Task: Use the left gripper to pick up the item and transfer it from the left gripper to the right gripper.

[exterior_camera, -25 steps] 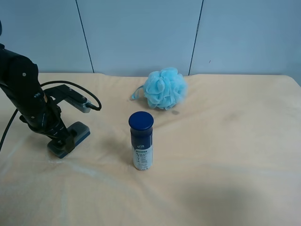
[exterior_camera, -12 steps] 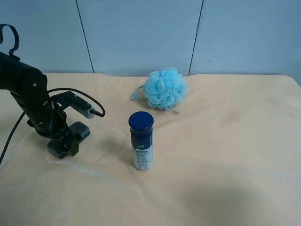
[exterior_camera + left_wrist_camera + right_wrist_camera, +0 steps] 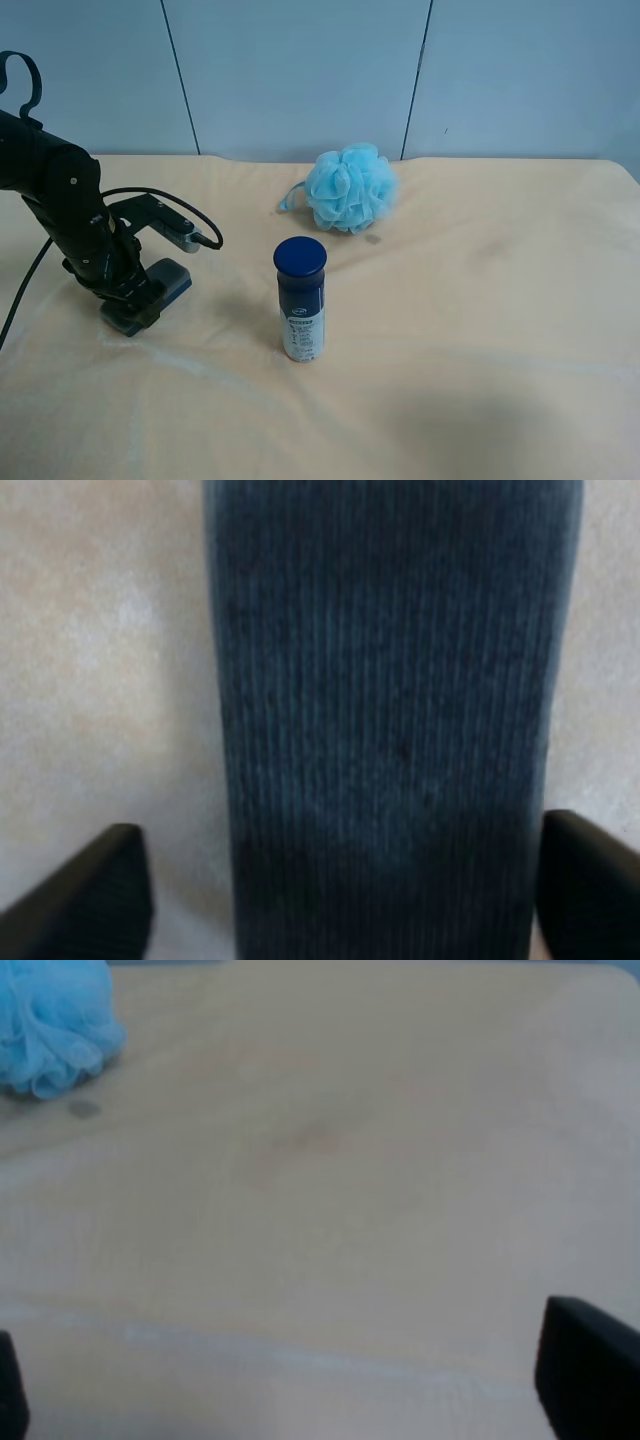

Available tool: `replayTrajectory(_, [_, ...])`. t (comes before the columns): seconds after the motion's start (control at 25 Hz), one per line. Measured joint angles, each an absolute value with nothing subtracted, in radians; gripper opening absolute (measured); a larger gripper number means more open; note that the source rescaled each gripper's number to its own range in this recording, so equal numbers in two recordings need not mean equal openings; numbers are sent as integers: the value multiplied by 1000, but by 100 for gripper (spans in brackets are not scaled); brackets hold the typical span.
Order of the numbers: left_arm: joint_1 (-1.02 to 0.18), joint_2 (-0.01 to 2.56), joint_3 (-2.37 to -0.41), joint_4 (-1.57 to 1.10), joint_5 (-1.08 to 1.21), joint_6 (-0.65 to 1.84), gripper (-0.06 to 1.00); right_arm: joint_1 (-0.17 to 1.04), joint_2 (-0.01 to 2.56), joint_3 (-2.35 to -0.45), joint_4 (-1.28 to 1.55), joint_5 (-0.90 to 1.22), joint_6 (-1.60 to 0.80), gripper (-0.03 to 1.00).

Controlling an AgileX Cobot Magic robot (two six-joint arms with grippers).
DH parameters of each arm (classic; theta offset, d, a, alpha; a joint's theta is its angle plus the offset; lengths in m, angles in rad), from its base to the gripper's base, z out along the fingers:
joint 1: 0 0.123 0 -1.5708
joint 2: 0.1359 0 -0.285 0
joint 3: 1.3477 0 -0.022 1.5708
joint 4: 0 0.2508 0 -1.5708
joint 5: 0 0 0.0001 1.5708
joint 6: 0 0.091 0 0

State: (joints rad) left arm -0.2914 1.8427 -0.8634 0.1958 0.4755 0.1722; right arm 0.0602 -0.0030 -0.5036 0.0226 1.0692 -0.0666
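The item (image 3: 168, 281), a flat dark grey-blue block, lies on the cream cloth at the exterior high view's left. My left gripper (image 3: 133, 301) is low over its near end. In the left wrist view the item (image 3: 390, 680) fills the middle as ribbed dark blue fabric. The left gripper (image 3: 340, 895) is open, with one black fingertip (image 3: 90, 900) on each side of the item and cloth showing between. My right gripper (image 3: 300, 1395) is open and empty over bare cloth; it is out of the exterior high view.
A dark-blue-capped bottle (image 3: 300, 300) stands upright mid-table, to the right of the item. A light blue bath puff (image 3: 350, 188) lies behind it, and also shows in the right wrist view (image 3: 50, 1020). A black cable (image 3: 170, 200) loops from the left arm.
The left arm has swung further into view and its gripper has settled over the item's near end. The item, the bottle and the puff have not moved.
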Motion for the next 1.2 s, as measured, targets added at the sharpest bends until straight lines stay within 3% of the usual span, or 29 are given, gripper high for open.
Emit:
replayTrajectory(0.16, [-291, 1843, -863, 196, 483, 172, 8, 60, -3, -504, 23, 1069, -67, 100])
replayTrajectory(0.64, [-291, 1821, -863, 196, 508, 172, 8, 60, -3, -504, 23, 1069, -67, 100])
replayTrajectory(1.2, [-291, 1479, -872, 112, 708, 216, 8, 60, -3, -504, 23, 1069, -67, 100])
